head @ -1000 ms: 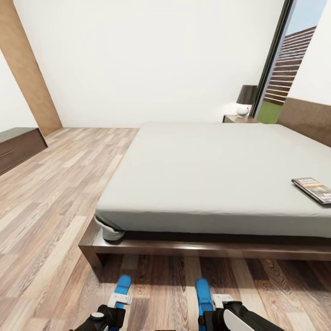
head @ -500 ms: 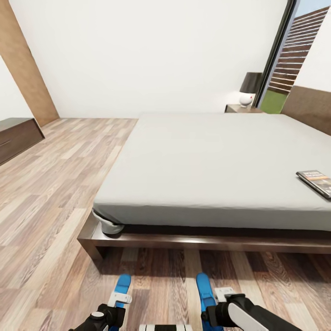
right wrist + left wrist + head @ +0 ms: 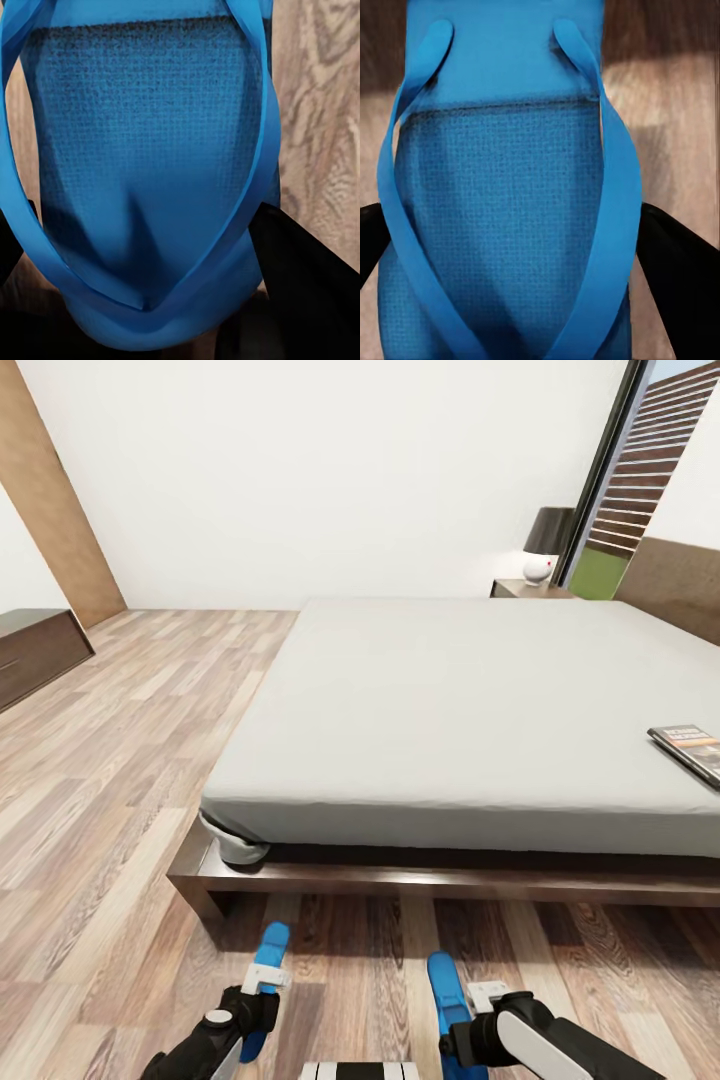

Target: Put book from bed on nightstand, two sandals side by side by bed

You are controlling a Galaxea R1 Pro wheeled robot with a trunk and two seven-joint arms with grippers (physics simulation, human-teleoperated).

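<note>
White walls and wood-plank floor [image 3: 110,760] of the bedroom; tall black-framed window at the far right corner with a slatted fence and grass outside.

Bed [image 3: 470,710]: dark brown platform frame, plain grey mattress, crossing the head view from centre to right edge.

Book [image 3: 692,751]: lies flat on the mattress near its front edge, at the right edge of the head view and partly cut off there.

Nightstand [image 3: 530,589]: beyond the far side of the bed, beside the window, carrying a lamp [image 3: 545,545] with a dark shade and white round base. Second dark wooden cabinet [image 3: 35,655] against the left wall.

2 sandals, both bright blue, both pointing away from the bed frame's front edge, well apart from each other:
- Left sandal [image 3: 265,972]: left pincer [image 3: 262,990] is clamped on it; in the left wrist view the sole and straps [image 3: 502,217] sit between 2 dark fingers [image 3: 679,277].
- Right sandal [image 3: 445,990]: right pincer [image 3: 478,1005] grips it; right wrist view shows its textured sole [image 3: 142,157] over floor planks.

Whether either sandal touches the floor: cannot tell.
</note>
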